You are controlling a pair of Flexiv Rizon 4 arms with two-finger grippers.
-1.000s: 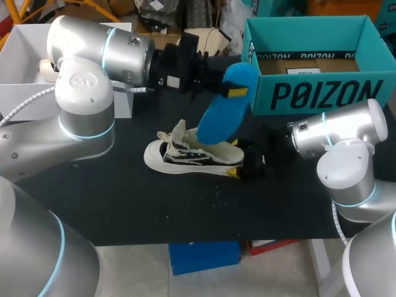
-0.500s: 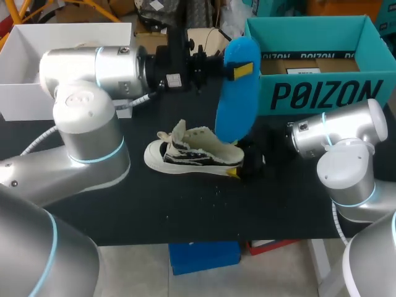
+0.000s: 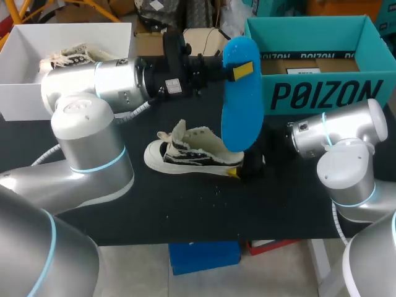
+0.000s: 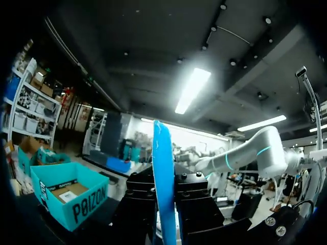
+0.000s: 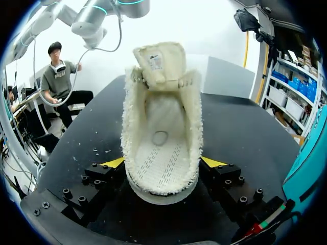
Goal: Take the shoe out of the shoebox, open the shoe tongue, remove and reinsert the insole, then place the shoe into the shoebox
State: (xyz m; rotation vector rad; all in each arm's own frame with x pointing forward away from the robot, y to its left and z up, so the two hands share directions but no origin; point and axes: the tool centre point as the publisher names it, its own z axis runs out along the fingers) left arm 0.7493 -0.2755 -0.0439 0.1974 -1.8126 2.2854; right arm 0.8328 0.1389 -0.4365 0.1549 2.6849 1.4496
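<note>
**Change noted.** Blue insole (image 3: 240, 99): a second ago its lower end dipped into the sneaker; it is now lifted clear and hangs nearly upright above the heel. The left end effector (image 3: 241, 69) is clamped on its upper end; the left wrist view shows the insole edge-on between the fingers. Removal looks complete, and reinsertion is likely next.

**Sneaker** (image 3: 195, 154): cream with dark markings, on its sole near the middle of the black bench (image 3: 154, 204), tongue pulled forward, footbed bare. The right end effector (image 5: 163, 163) grips the heel, one yellow tip on each side, and has not moved.

**Containers.**
- Teal shoebox (image 3: 322, 93), far right corner of the bench: open, holding only a brown card liner with a label, no shoe.
- White box (image 3: 18, 102), far left corner: open, with a second sneaker (image 3: 68, 54) inside, partly hidden by the left arm.
</note>
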